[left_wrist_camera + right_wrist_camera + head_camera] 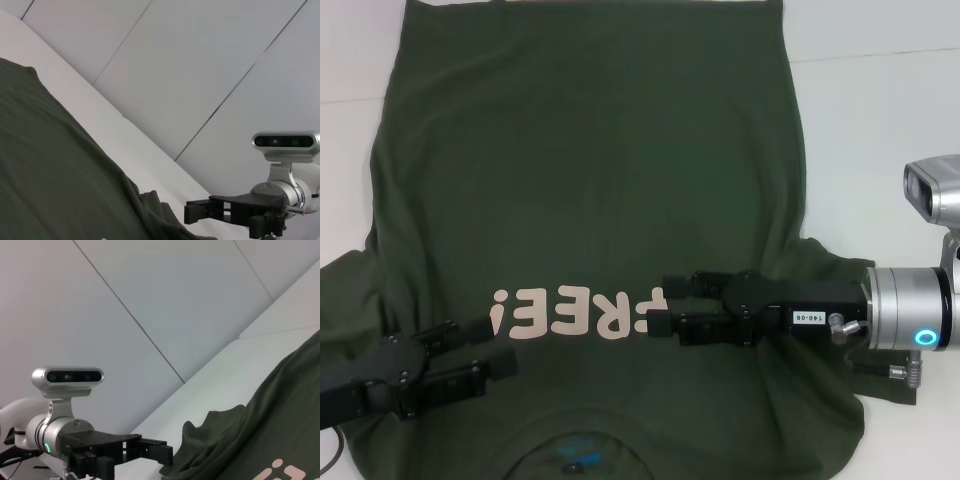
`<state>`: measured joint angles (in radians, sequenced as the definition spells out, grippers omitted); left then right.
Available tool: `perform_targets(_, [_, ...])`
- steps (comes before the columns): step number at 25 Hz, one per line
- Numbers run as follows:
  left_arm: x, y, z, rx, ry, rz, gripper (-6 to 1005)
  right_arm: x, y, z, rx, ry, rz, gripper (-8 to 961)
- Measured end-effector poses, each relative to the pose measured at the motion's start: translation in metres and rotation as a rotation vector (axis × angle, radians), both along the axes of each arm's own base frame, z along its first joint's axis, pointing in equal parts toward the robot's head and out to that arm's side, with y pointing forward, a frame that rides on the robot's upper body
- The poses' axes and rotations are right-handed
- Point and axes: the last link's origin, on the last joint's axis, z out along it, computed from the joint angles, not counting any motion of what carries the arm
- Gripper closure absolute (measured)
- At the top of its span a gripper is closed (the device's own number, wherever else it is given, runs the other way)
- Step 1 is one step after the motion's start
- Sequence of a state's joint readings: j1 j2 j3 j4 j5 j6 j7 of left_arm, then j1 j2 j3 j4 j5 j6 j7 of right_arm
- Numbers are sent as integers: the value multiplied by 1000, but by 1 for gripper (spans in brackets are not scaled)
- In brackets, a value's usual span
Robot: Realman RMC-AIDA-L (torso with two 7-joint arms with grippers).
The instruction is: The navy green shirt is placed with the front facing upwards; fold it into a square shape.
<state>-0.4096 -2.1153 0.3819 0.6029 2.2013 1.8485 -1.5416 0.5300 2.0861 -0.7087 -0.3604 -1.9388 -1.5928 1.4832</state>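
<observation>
The navy green shirt [590, 180] lies spread on the white table with its front up. Its pink "FREE!" lettering [575, 312] runs across the chest, and the collar with a blue label [582, 460] is at the near edge. My left gripper [500, 343] reaches in from the near left, open, with its tips by the "!" of the lettering. My right gripper [658, 303] comes in from the right, open, with its tips at the "F". Neither has fabric between its fingers. The left wrist view shows the shirt [45, 165] and the right gripper [192, 212] farther off. The right wrist view shows the shirt [270, 430] and the left gripper [162, 452].
The white table [880, 120] shows bare on both sides of the shirt. Both sleeves lie slightly rumpled near the arms. The right arm's wrist camera [932, 190] stands above the table at the right edge.
</observation>
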Motion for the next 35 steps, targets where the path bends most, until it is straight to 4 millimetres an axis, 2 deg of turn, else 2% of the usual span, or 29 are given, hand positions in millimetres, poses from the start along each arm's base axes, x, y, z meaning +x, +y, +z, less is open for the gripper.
perform_targets(25, [-4,4,6,53,-19,46,138,1,2,0,9,-11,-6,31])
perform_targets(35, [-29,8,26,157,39,176,138,2,2,0,15,-8,-14,32])
